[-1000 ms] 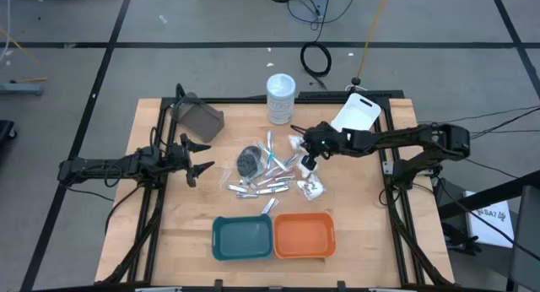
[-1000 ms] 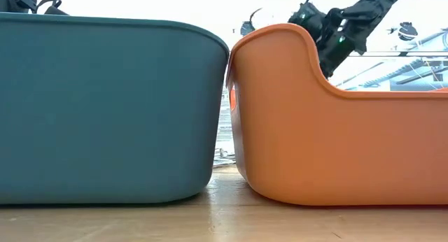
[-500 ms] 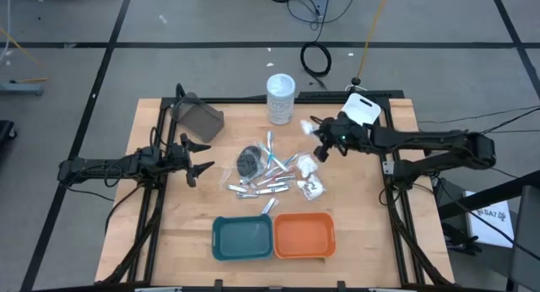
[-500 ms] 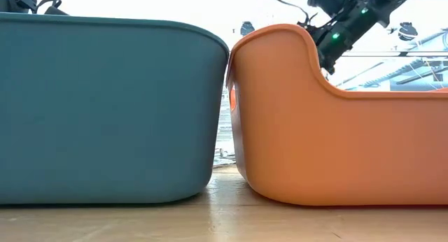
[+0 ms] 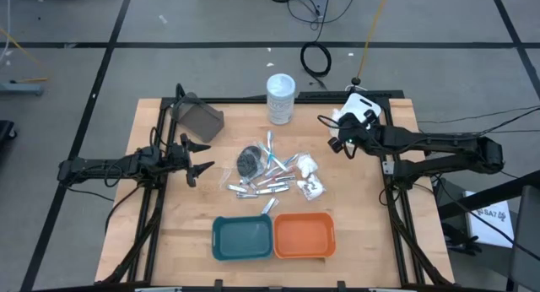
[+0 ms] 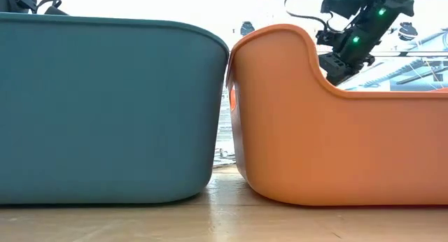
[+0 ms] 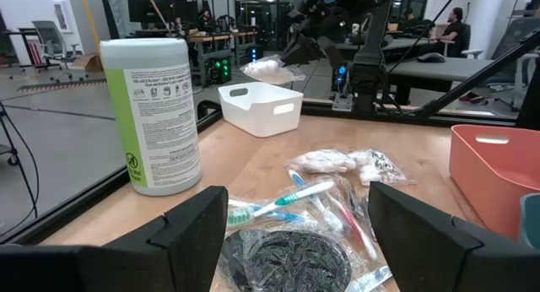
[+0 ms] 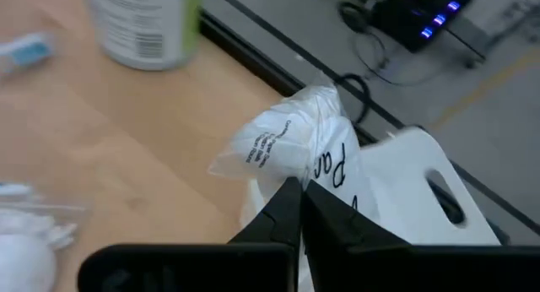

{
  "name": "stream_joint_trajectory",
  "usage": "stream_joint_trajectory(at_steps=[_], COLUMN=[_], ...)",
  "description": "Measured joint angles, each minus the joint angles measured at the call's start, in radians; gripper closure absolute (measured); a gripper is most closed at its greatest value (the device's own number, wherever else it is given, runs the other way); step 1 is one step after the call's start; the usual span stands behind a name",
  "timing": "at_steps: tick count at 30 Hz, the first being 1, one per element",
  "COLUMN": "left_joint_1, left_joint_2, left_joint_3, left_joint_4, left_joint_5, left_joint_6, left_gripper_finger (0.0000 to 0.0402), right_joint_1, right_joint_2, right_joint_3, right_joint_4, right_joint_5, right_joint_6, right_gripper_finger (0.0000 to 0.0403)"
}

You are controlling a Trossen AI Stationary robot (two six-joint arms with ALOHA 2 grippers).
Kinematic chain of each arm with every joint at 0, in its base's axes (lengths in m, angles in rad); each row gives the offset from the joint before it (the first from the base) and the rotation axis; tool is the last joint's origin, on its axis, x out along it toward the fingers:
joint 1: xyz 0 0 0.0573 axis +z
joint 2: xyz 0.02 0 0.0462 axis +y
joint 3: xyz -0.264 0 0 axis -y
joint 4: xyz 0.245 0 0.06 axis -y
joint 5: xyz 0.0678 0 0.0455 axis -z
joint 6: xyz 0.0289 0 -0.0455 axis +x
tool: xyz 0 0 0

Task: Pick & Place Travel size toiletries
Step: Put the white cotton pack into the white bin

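Observation:
The toiletries pile [image 5: 270,170] lies mid-table: slim tubes, a dark round bundle [image 5: 249,159], clear wrapped pieces and white packets [image 5: 310,184]. It also shows in the left wrist view [image 7: 312,216]. My right gripper [image 5: 337,128] is shut on a white packet with black print [image 8: 295,144]. It holds the packet in the air beside the white bin [image 5: 361,111] at the table's far right. The left wrist view also shows the held packet [image 7: 268,68]. My left gripper [image 5: 199,162] is open and empty, left of the pile. My right gripper pinches the white packet by its lower edge [image 8: 297,181] between its two shut fingers. The packet stands up past the fingertips, crumpled, lifted clear of the table, next to the white bin [image 8: 422,199].
A tall white-lidded jar [image 5: 281,99] stands at the far edge. A teal tray [image 5: 243,237] and an orange tray [image 5: 304,235] sit side by side at the near edge and fill the low view [image 6: 105,109]. A grey box [image 5: 197,116] sits far left.
My right gripper has risen from the right side of the pile with the white packet. It has carried the packet toward the table's far right corner, up to the white bin. The packet is lifted clear of the table.

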Motion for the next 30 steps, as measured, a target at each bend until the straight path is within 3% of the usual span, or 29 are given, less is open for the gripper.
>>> stream_joint_trajectory(at_steps=[14, 30], left_joint_1=[0.0, 0.0], left_joint_2=[0.0, 0.0], left_joint_3=[0.0, 0.0], left_joint_4=[0.0, 0.0], left_joint_5=[0.0, 0.0], left_joint_6=[0.0, 0.0], left_gripper_finger=[0.0121, 0.0121], right_joint_1=[-0.175, -0.19], right_joint_2=[0.0, 0.0], right_joint_3=[-0.116, -0.122], right_joint_4=[-0.003, 0.042], right_joint_5=[-0.001, -0.001], right_joint_6=[0.038, 0.037], right_gripper_finger=[0.0403, 0.0386])
